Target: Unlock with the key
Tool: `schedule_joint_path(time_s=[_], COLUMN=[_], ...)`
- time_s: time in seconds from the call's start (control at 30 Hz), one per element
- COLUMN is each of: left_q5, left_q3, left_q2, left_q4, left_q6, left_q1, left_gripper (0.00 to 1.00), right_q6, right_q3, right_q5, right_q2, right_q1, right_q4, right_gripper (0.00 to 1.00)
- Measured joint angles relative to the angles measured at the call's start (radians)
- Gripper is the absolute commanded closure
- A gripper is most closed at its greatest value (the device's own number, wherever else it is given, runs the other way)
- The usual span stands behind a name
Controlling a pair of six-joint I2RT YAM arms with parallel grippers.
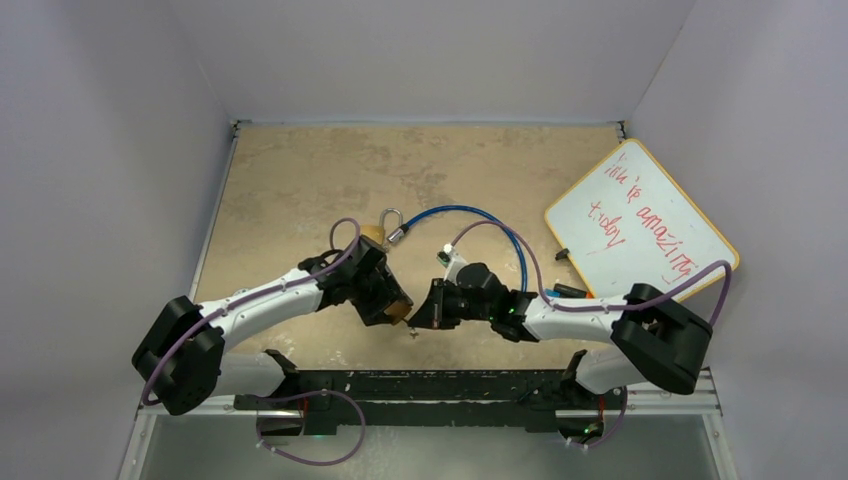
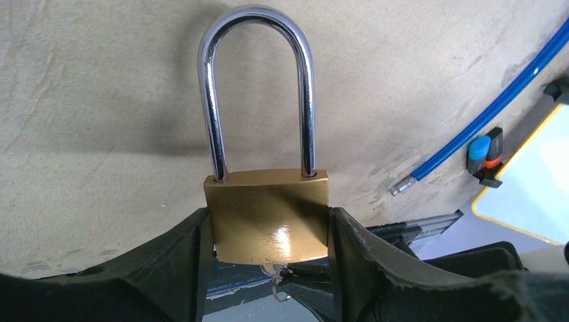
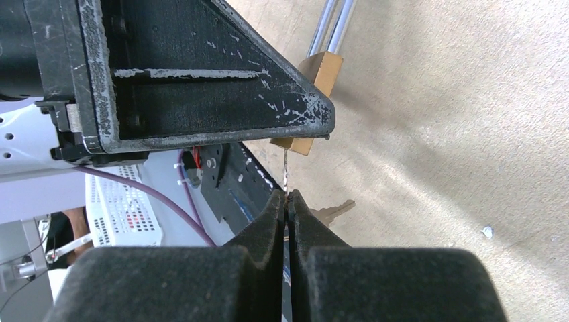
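Observation:
A brass padlock (image 2: 268, 215) with a long steel shackle (image 2: 258, 80) is clamped between my left gripper's (image 2: 268, 225) fingers and held above the table, shackle pointing away. In the top view the left gripper (image 1: 385, 295) faces the right gripper (image 1: 425, 310) tip to tip. My right gripper (image 3: 287, 198) is shut on a thin key (image 3: 285, 171), seen edge-on, whose blade reaches up to the bottom of the padlock (image 3: 298, 144). A small key ring (image 2: 280, 292) hangs under the lock. Whether the blade is in the keyhole is hidden.
A blue cable (image 1: 480, 215) curves across the table behind the grippers, its metal tip (image 2: 402, 184) near the lock. A whiteboard (image 1: 640, 225) with red writing lies at the right, a marker (image 2: 486, 154) by its edge. A black rail (image 1: 420, 385) runs along the near edge.

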Motion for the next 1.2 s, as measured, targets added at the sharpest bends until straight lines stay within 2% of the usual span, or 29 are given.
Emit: schedule_joint_path(time_s=[0.47,0.93,1.2], left_q5=[-0.058,-0.091,-0.091], left_q3=[-0.054,-0.086,-0.103], left_q2=[-0.007,-0.029,-0.046], left_q4=[0.024,0.055,0.076], left_q6=[-0.143,-0.26,-0.29], left_q1=[0.016,0.035,0.038], left_gripper=[0.86,0.88,0.89], right_q6=[-0.006,-0.081,-0.075], right_q3=[0.088,0.089,0.092], right_q5=[0.006,0.022,0.029], right_q2=[0.106,0.146,0.147], right_q1=[-0.008,-0.01,-0.01], right_q4=[-0.034,0.05,0.032], right_gripper=[1.0,1.0,1.0])
